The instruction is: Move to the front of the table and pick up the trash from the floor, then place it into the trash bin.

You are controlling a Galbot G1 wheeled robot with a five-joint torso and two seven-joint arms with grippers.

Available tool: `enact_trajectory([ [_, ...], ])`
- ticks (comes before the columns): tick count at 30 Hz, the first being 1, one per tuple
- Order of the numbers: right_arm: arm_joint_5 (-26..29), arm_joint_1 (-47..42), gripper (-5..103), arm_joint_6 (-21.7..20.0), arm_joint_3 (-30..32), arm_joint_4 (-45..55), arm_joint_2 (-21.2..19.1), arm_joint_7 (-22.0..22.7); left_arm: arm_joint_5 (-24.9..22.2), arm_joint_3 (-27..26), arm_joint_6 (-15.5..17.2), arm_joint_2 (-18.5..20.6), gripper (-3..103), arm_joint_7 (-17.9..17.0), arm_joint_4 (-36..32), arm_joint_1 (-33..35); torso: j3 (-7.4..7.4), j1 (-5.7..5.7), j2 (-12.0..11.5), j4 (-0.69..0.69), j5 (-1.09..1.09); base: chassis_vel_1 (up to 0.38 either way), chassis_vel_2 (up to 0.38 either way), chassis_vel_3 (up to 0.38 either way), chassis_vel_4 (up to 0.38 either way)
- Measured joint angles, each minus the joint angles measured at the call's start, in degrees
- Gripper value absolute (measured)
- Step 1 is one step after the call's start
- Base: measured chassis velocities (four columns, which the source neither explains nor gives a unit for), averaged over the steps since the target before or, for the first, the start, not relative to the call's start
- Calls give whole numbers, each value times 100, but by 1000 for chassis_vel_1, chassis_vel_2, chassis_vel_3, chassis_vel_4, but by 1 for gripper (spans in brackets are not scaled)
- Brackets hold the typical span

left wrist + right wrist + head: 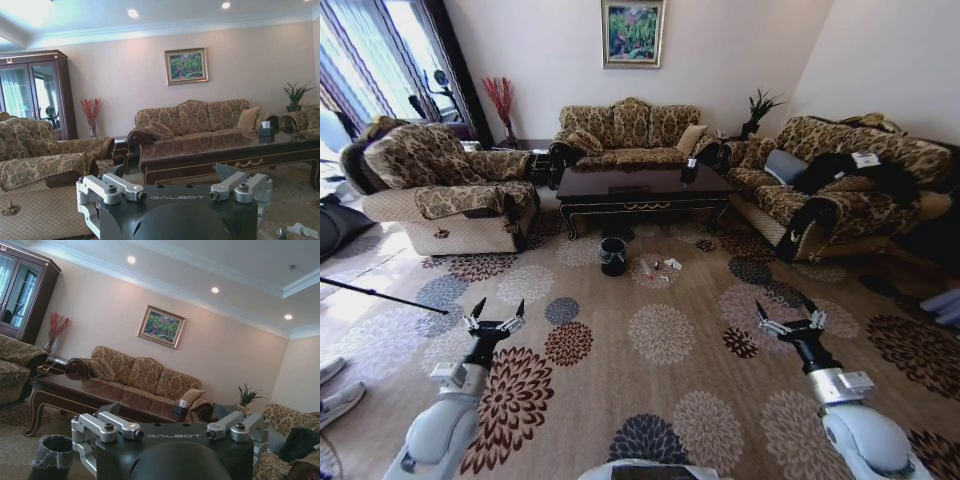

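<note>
Both grippers, left [493, 318] and right [790, 322], are hovering wide open and empty over the near floor [660, 400] as I am approaching; the trash [660, 268] is lying far ahead, right of the trash bin [613, 255], before the table [640, 187].

We face a pale back wall [540, 40] hung with a framed painting [633, 32] of greenery. Below it sits a patterned brown sofa [628, 132], with a matching armchair [445, 185] on our left and another sofa [820, 180] on our right. Red dried stems in a vase [503, 105] and a potted plant [758, 108] fill the corners. Daylight pours through curtained windows [365, 55] on the left. A dark glass-fronted cabinet [37, 90] stands nearby, and small round lights [133, 13] glow in the ceiling.
</note>
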Motion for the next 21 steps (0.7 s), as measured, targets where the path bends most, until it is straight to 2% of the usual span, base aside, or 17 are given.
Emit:
enact_trajectory([
  [6,-167,-8,100,34,-50,-1,-33,-5,159,51,-69,19,100,36,34,51,0,0,0,0,-1,0,0,0,0],
  [9,-350,-80,100,100,-148,-40,-78,-12,405,197,-174,139,100,73,79,69,0,0,0,-1,0,0,0,0,0],
  [21,-404,-9,100,111,-211,-120,7,56,348,143,-226,-1,100,22,62,144,0,0,0,1,0,0,0,0,0],
])
